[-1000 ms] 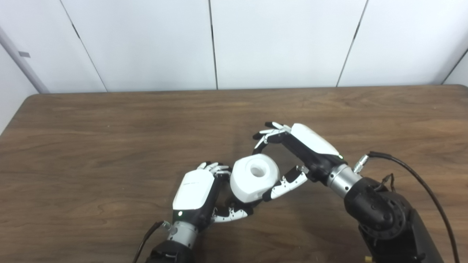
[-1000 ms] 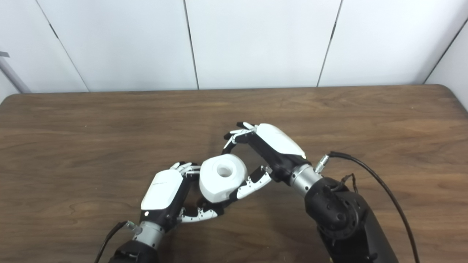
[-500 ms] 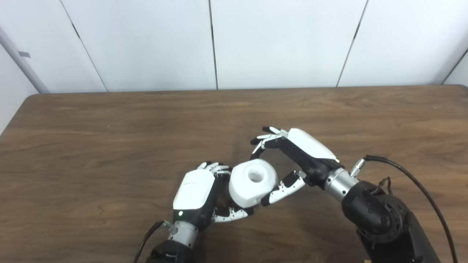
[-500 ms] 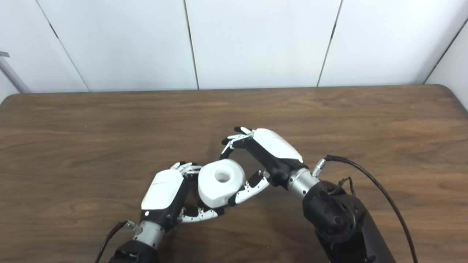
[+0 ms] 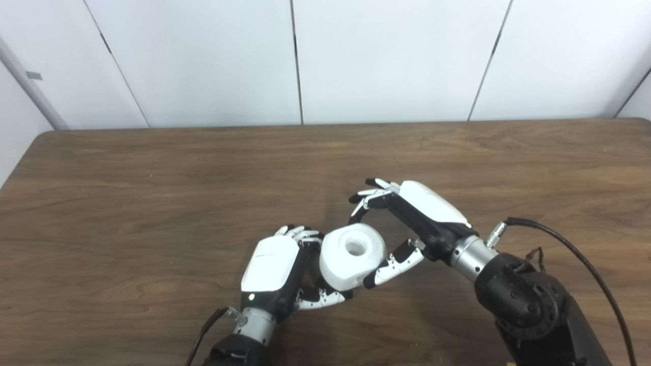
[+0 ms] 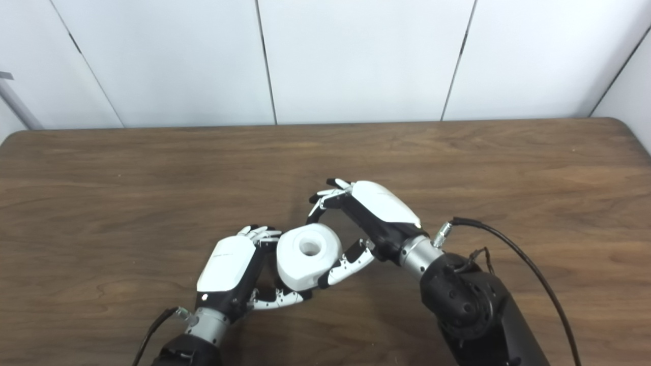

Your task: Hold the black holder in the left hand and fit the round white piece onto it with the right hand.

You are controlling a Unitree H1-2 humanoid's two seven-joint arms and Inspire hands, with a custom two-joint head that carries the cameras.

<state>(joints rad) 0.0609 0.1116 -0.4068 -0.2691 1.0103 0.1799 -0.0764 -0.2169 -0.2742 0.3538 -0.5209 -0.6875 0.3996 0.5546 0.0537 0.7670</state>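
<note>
Left eye view: a dark brown wood-grain desk (image 5: 152, 203) with rounded far corners fills the lower part, and behind it stands a wall of plain white panels (image 5: 203, 61) split by thin dark seams. A grey strip (image 5: 30, 84) runs slantwise at the far left. Near the front middle, the left hand (image 5: 277, 274) curls around the round white piece with a central hole (image 5: 352, 254). The black holder is hidden under that piece and cannot be made out. The right hand (image 5: 407, 223) arches over the piece, thumb touching its right side, fingers spread above its far edge.

Right eye view: the desk's right far corner shows, with a white side wall (image 6: 628, 101) beyond it. A black cable (image 6: 513, 259) loops from the right wrist over the bare wood.
</note>
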